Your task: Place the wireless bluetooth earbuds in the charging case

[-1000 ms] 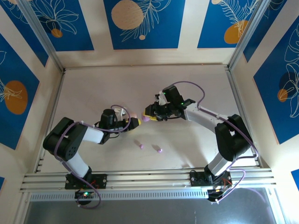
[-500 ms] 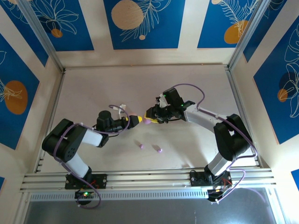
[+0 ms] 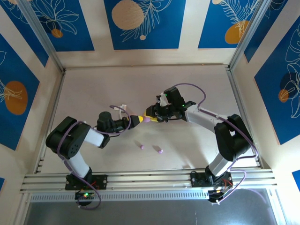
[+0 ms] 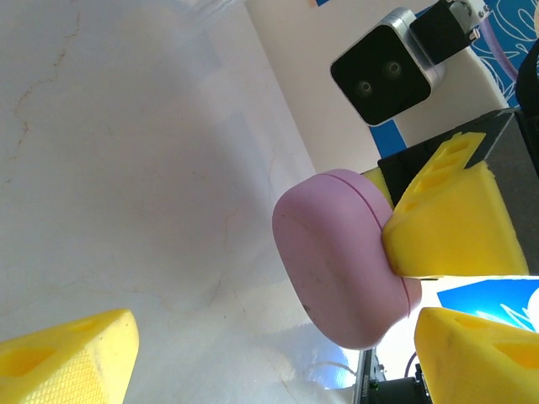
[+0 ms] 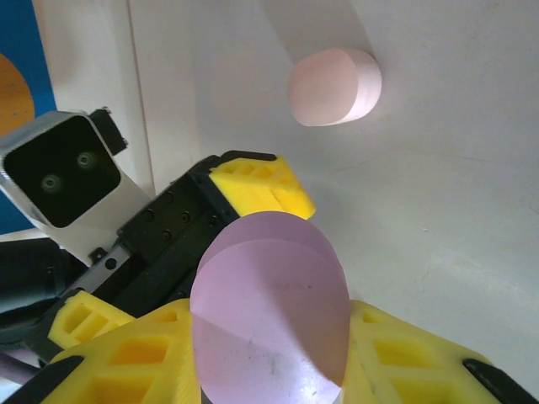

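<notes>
Table (image 3: 93, 89): pale top, faintly veined, evenly lit with only soft shadows. Behind its far edge stood a cream wall with blue panels (image 3: 140, 23) bearing white leaf outlines and orange or tan discs. Like panels flanked its left and right sides. Aluminium posts (image 3: 42, 37) rose slanting from its far corners. Slotted aluminium rails (image 3: 150, 180) ran along its near edge, with a grey strip (image 3: 150, 211) beyond them.
</notes>
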